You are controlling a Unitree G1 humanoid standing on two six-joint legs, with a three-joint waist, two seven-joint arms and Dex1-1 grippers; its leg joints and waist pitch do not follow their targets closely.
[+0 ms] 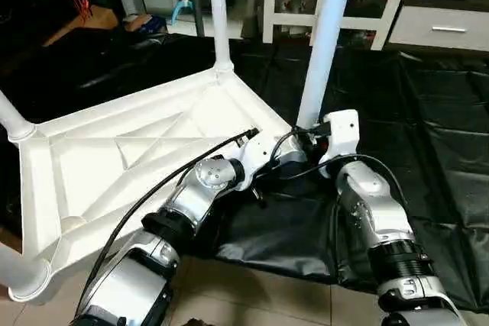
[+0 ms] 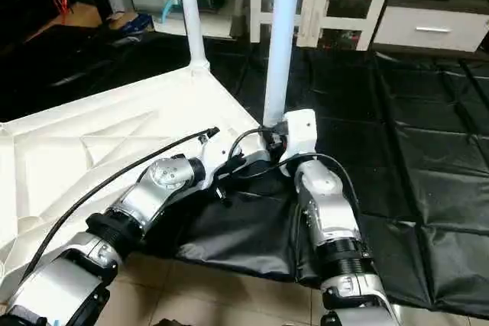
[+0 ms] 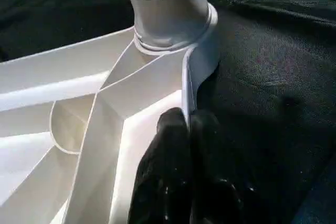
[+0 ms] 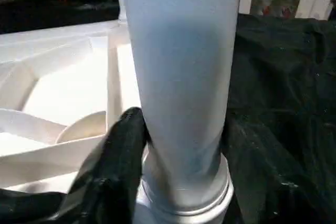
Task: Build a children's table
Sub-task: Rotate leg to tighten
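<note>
Your table top (image 1: 137, 150) lies upside down on the black sheet (image 1: 428, 150), the near-corner leg (image 1: 325, 43) upright in its socket. Left claw (image 3: 184, 145) is pinched on the rim; right claw (image 4: 181, 145) straddles the leg's base — twist squarely, keep it plumb.

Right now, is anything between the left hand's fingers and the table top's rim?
Nothing: in the left wrist view the left hand is pinched shut on the table top's rim, just below the corner leg.
</note>
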